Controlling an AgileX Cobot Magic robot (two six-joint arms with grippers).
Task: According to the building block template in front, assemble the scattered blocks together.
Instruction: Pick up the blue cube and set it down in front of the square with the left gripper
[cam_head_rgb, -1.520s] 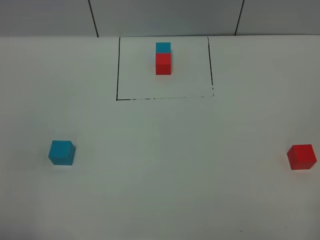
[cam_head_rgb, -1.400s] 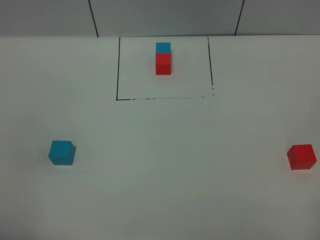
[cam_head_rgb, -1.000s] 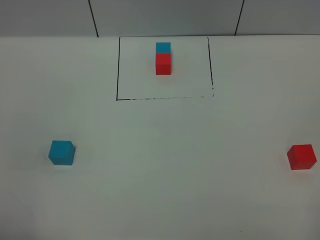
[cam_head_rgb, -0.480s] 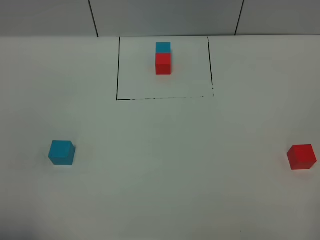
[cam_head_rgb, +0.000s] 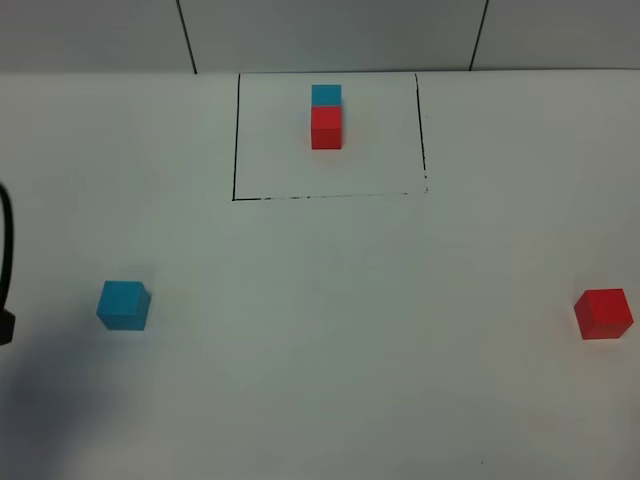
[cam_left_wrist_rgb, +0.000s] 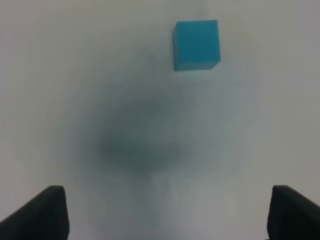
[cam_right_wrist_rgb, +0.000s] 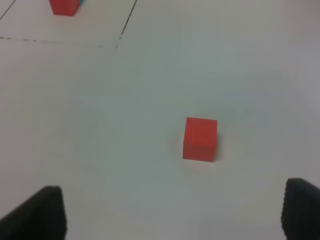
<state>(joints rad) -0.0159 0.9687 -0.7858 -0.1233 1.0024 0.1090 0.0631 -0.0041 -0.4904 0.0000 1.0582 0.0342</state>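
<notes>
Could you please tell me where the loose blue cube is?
In the exterior high view, the loose blue cube sits at the left of the white table, nearer the camera than the black-outlined template square, opposite the loose red cube.

No legible text, label, brand, number or sign in any view. Blue block (cam_head_rgb: 123, 305) and red block (cam_head_rgb: 603, 313): plain coloured faces, no print. Template pair (cam_head_rgb: 326, 118) at 12 o'clock: plain as well. Counter (cam_head_rgb: 330, 330): the only mark is a black drawn outline (cam_head_rgb: 237, 140) around the template pair, with no characters.
</notes>
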